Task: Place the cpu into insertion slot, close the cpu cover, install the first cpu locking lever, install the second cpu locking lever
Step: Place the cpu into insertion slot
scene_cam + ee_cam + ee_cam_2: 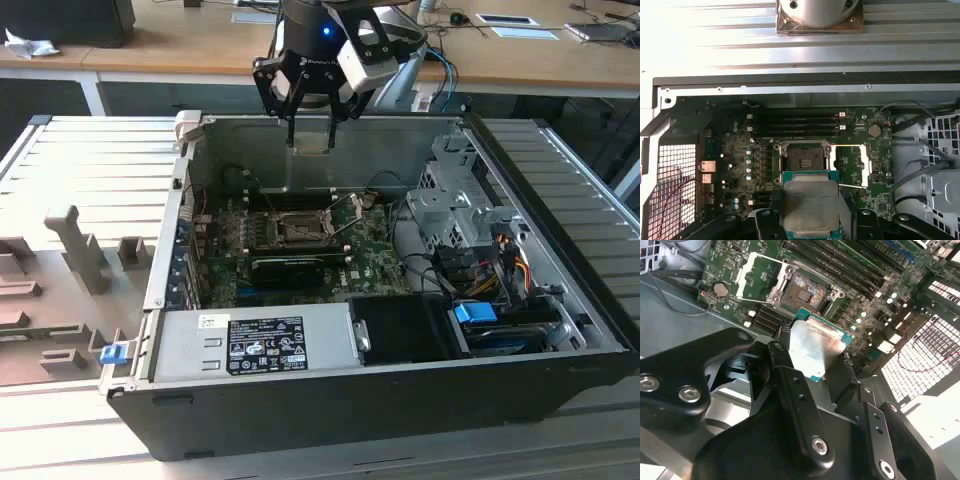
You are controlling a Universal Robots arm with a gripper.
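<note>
With the gripper (312, 138) clenched on the cpu (815, 347) by its edges, hanging at twelve o'clock of the open insertion slot (297, 230) in the exterior view, the chip should, I judge, descend level, squared to the slot, clear of the swung-open cpu cover (860, 165).

the gripper (814, 359) pinches the cpu (812, 345) between its black fingers (788, 381), silvery face showing, with a green rim at the edges. the cpu hangs over the green motherboard (727, 262), apart from the bare insertion slot (805, 290). the cpu cover (769, 259) stands swung open beside the slot, near a coin battery (721, 289).
</note>
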